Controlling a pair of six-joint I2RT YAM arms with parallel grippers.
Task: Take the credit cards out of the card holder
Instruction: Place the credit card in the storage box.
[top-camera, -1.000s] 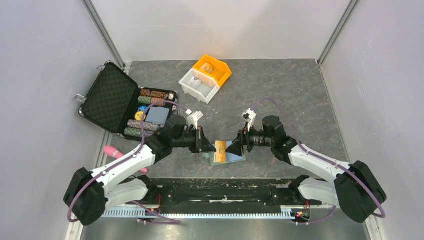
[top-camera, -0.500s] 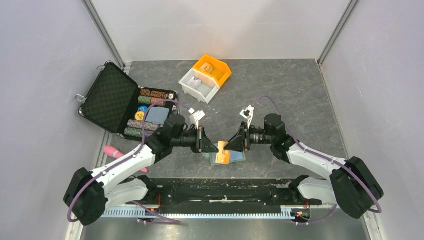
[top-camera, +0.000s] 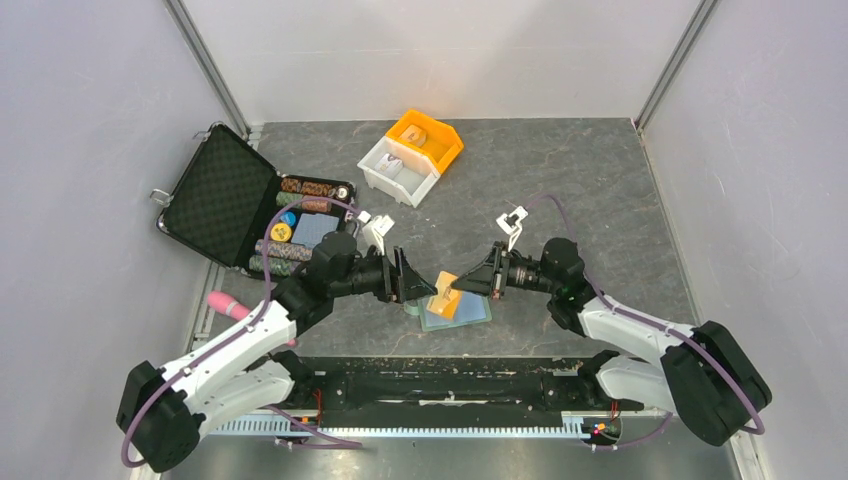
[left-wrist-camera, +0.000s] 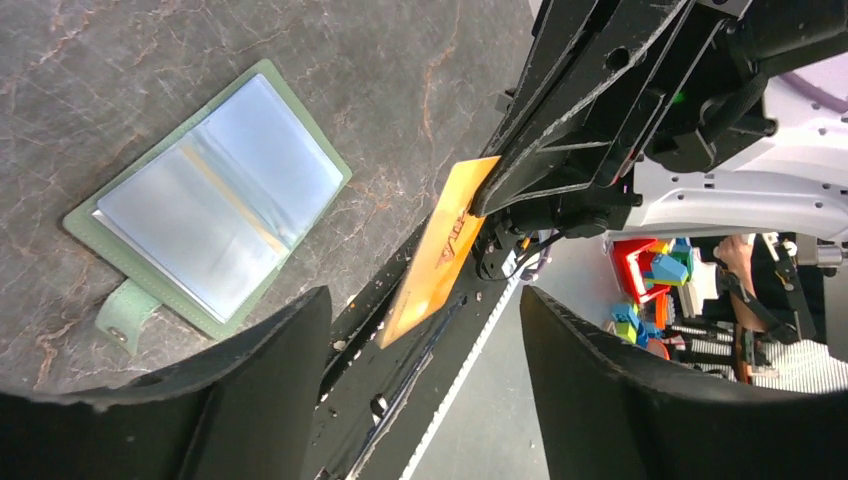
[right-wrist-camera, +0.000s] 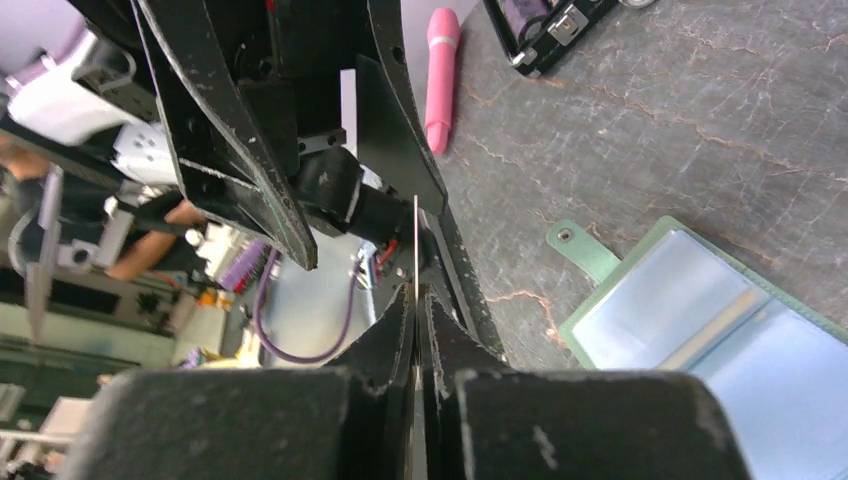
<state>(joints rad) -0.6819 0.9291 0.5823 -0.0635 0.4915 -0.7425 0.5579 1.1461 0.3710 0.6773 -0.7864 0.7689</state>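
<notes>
Nearest to the arm bases, the pale sage-green bifold card holder (top-camera: 462, 312) lies open and flat on the dark grey marbled worktop (top-camera: 600, 200), with its small side tab (left-wrist-camera: 124, 312) pointing away from the panels. Its two clear pockets look pale blue and shiny. I cannot tell if a card is inside them.

Above the far-left part of the holder, the fingers of the right arm (right-wrist-camera: 385, 345) are pressed together on one end of a thin orange-tan plastic card (left-wrist-camera: 440, 250). The card is in the air, tilted, and does not touch the holder. In the right wrist view it shows only as a thin line on its edge.

The fingers of the left arm (left-wrist-camera: 270, 390) are spread wide apart and hold nothing. They face the card from the left side, and in the left wrist view the card shows between them.

On the left side, close to the left arm, a pink rounded cylinder (top-camera: 226, 304) lies on the worktop.

Farther away on the left, a black foam-lined case (top-camera: 215, 195) stands open. It holds rows of round poker chips (top-camera: 300, 187) and a grey-blue block (top-camera: 318, 232).

Farthest, in the middle, a white plastic bin (top-camera: 398, 172) and an orange plastic bin (top-camera: 428, 138) stand touching each other. Small things lie in them, too small to name.
</notes>
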